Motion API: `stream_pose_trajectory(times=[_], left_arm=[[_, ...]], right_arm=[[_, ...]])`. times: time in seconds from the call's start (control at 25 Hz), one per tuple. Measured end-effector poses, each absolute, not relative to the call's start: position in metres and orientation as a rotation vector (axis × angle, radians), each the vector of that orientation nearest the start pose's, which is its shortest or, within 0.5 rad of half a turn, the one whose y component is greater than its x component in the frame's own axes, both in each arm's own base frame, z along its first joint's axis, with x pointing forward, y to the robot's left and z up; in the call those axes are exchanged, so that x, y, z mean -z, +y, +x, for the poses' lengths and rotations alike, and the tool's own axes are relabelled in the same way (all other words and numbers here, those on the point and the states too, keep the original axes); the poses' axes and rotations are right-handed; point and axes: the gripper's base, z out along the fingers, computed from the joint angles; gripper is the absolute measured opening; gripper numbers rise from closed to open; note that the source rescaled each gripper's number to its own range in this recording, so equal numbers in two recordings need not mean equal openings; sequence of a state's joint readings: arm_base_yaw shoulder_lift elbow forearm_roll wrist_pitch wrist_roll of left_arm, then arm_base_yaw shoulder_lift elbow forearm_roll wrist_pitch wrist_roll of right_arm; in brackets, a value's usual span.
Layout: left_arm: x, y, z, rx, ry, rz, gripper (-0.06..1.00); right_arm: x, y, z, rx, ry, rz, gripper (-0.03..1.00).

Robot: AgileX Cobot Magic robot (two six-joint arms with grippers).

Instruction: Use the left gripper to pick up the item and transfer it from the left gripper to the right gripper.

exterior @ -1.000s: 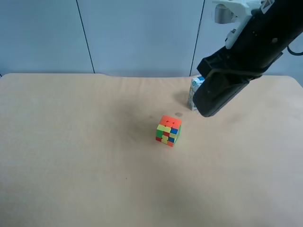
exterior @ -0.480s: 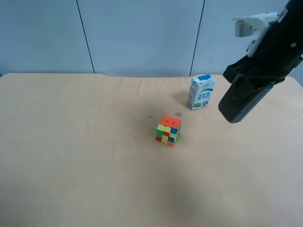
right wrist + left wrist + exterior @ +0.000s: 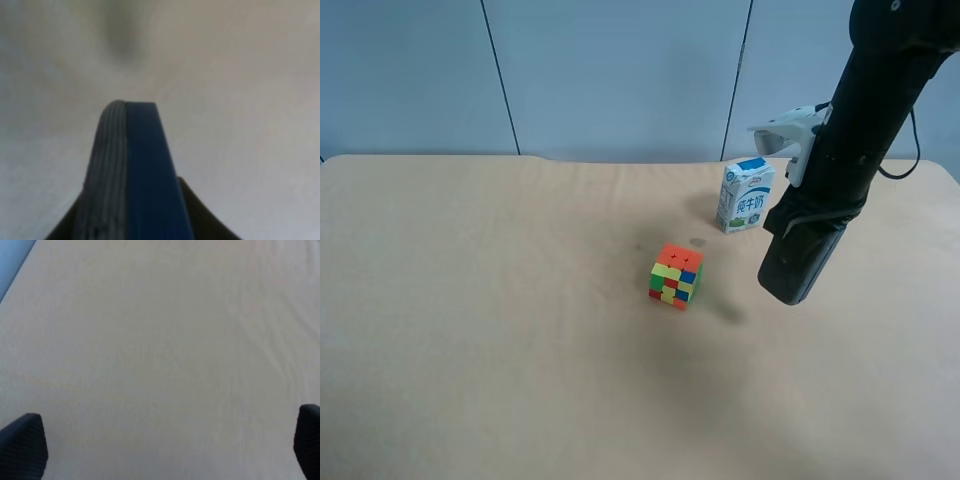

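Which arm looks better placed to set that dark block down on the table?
Right: the right gripper is shut on the dark block, low over the table. The left gripper is open and empty, with only table under it.

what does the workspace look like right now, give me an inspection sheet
surface: beige table, with two things standing on it
job's things: the item, nothing seen in any view
clutter: puzzle cube near the middle; milk carton upright behind it, apart from it
grippers: left gripper open over bare table; right gripper shut, pointing down above the table beside the cube
cables: thin black cable beside the arm
surroundings: grey-blue wall panels behind the table
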State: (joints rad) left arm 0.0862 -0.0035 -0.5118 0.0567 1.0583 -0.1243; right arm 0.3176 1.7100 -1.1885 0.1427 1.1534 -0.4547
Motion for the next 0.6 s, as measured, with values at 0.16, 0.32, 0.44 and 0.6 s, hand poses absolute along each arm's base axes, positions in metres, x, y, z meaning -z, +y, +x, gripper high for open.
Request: stream_pose_trajectory(times=[0.16,0.32,0.44,0.6], left_arm=[[-0.281,0.004,-0.007,-0.044,2.014,-0.216,1.00],[-0.281,0.004,-0.007,-0.044,2.014,-0.216,1.00],[-0.281,0.004,-0.007,-0.044,2.014,-0.216,1.00],[-0.281,0.004,-0.007,-0.044,2.014,-0.216,1.00]], right_arm=[[-0.205,0.110,0.301,-0.191,2.928,-1.182,0.00],[-0.198,0.111,0.303,-0.193,2.941,-1.213,0.00],[-0.196,0.111,0.302,-0.197,2.956,-1.219,0.00],[-0.196,0.110,0.301,-0.201,2.968,-1.219,0.16]])
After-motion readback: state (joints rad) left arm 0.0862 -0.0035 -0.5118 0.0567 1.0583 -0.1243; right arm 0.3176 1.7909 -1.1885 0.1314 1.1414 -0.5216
